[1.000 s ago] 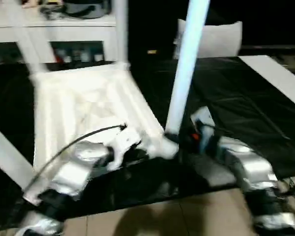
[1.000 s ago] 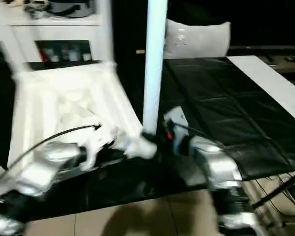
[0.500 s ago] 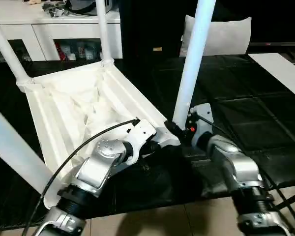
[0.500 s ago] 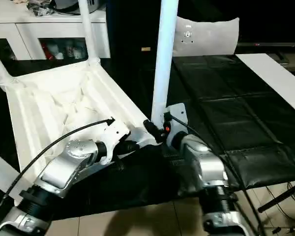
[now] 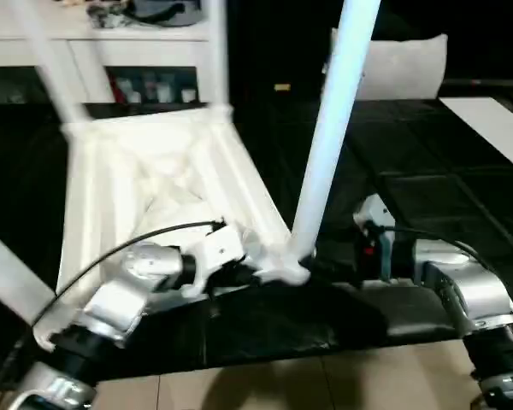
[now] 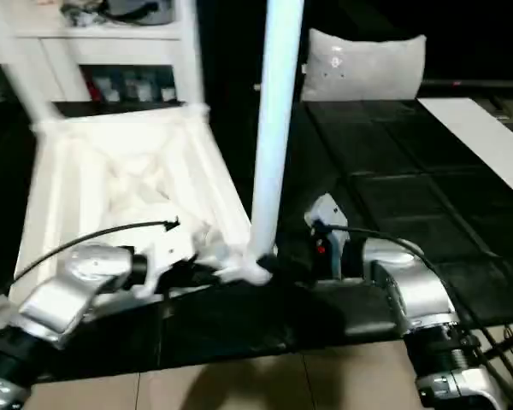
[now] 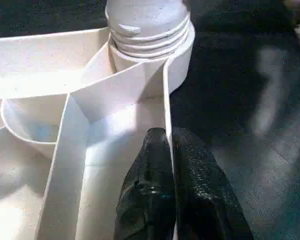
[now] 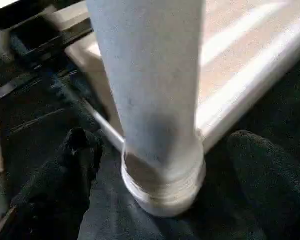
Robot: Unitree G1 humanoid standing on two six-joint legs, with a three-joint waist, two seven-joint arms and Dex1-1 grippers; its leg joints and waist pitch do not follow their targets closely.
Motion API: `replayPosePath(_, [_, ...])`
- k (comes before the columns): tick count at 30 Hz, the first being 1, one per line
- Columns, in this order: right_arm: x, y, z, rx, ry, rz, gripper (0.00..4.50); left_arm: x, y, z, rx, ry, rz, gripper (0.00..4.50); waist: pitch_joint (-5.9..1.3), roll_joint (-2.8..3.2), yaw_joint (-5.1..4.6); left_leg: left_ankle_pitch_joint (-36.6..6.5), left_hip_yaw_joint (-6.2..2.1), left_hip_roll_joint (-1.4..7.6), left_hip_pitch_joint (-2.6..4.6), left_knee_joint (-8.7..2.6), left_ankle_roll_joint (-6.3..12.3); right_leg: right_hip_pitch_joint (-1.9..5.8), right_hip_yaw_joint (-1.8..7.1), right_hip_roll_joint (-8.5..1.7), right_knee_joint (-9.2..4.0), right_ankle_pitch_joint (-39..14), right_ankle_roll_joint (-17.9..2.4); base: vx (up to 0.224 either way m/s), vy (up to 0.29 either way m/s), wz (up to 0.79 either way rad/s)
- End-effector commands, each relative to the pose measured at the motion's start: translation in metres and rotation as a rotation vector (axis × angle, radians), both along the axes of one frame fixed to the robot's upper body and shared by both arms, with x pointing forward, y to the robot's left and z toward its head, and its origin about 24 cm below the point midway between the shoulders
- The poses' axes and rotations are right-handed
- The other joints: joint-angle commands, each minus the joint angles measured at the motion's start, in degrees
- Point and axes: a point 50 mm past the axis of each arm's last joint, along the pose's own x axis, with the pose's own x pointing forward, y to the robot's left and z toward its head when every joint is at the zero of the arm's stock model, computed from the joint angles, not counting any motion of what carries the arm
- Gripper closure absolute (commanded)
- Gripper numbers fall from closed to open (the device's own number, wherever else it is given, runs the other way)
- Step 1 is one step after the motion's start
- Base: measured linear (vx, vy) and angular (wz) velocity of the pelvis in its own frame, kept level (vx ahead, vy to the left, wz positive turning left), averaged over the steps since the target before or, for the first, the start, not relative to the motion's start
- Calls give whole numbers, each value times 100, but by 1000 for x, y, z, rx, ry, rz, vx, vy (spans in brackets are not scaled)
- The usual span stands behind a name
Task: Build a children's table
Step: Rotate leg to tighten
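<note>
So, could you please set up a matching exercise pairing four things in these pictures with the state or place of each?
Things:
1. left gripper
2. right gripper
3. long white tubular plastic leg
4. upturned white plastic tabletop with ribbed underside

States or places:
A. standing upright in a round corner socket
B. shut on a thin rim wall beside the socket
C. lying on the black mat, ribs facing up
D. fingers spread either side of the leg's base, apart from it

Pairs: 1-B, 2-D, 3-A, 4-C
</note>
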Motion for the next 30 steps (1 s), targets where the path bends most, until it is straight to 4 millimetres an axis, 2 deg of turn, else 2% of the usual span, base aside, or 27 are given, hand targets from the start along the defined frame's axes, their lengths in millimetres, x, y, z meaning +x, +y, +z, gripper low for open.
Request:
replayPosePath(1, [-1,-2,3,-22,-10,83,44,-11,-7,-4,33,23,-132,450,-331,-70,-2,-105,-30,214,-78,-379,482,379,456,-505,-371,-1792,-283,0,0,0])
replayPosePath(3, [-4,-2,4,-12,13,157,53,-13,-4,-2,43,28,-192,450,-333,-52,38,-97,-30,215,-81,-376,502,384,467,-511,-353,-1726,-316,0,0,0])
replayPosePath(4, [-5,-2,4,-3,23,186,57,-13,-3,-1,44,32,-214,450,-332,-82,39,-50,-32,227,-82,-378,490,384,469,-503,-335,-1642,-331,0,0,0])
replayPosePath(6, [-6,-1,4,4,35,217,69,-14,-3,0,48,34,-239,450,-337,-79,51,-40,-35,223,-88,-375,489,389,465,-506,-318,-1582,-367,0,0,0])
replayPosePath(8, [-8,0,4,16,50,252,100,-14,-2,1,56,39,-273,450,-337,-82,59,-51,-31,222,-92,-375,476,392,467,-511,-326,-1621,-370,0,0,0])
replayPosePath(12, [-9,3,1,30,79,280,126,-13,-1,1,63,39,-277,450,-342,-90,79,-49,-29,221,-92,-371,427,396,468,-513,-324,-1631,-367,0,0,0])
replayPosePath(13, [-10,4,1,39,85,290,144,-12,0,1,64,38,-275,450,-344,-86,84,-33,-32,224,-91,-372,418,393,468,-508,-321,-1614,-363,0,0,0])
replayPosePath(14, [-10,5,1,43,87,295,144,-12,0,1,63,39,-274,450,-343,-63,89,-45,-34,220,-90,-372,410,392,467,-507,-323,-1622,-358,0,0,0])
replayPosePath(15, [-11,5,1,50,91,303,160,-11,1,2,62,40,-273,450,-345,-74,92,-63,-32,220,-88,-373,392,396,464,-508,-330,-1654,-338,0,0,0])
replayPosePath(16, [-11,6,1,55,93,309,160,-11,1,2,59,42,-270,450,-348,-54,101,-64,-33,217,-90,-371,384,399,464,-508,-327,-1641,-340,0,0,0])
replayPosePath(18, [-12,6,1,62,97,312,189,-11,1,1,57,44,-268,450,-352,-66,102,-58,-34,224,-90,-369,378,397,463,-503,-320,-1599,-352,0,0,0])
replayPosePath(20, [-13,5,1,73,103,317,204,-11,2,1,49,48,-262,450,-356,-47,111,-43,-38,228,-92,-368,367,398,462,-501,-317,-1549,-372,0,0,0])
replayPosePath(21, [-14,5,1,77,105,319,204,-11,2,1,45,50,-259,450,-358,-56,112,-41,-37,228,-90,-368,363,399,463,-501,-310,-1525,-376,0,0,0])
replayPosePath(22, [-15,6,1,90,110,321,223,-10,2,1,35,54,-247,450,-354,-45,124,-58,-32,220,-96,-368,359,403,462,-499,-317,-1525,-387,0,0,0])
replayPosePath(27, [-17,14,0,149,94,230,243,-9,-5,4,-66,78,-145,450,-352,-55,145,-40,-37,235,-100,-376,305,408,469,-507,-307,-1488,-376,0,0,0])
replayPosePath(28, [-13,18,-2,148,75,143,245,-6,-8,4,-88,75,-87,450,-346,-47,134,-118,-35,226,-94,-383,276,402,461,-508,-336,-1620,-342,0,0,0])
replayPosePath(29, [-12,18,-2,147,72,126,245,-6,-8,5,-91,75,-77,450,-336,-41,123,-166,-34,210,-95,-386,252,396,452,-509,-360,-1735,-314,0,0,0])
replayPosePath(30, [-10,20,-3,145,67,97,246,-5,-9,5,-95,73,-57,450,-327,-48,107,-299,-27,176,-79,-388,215,399,428,-501,-422,-2054,-190,0,0,0])
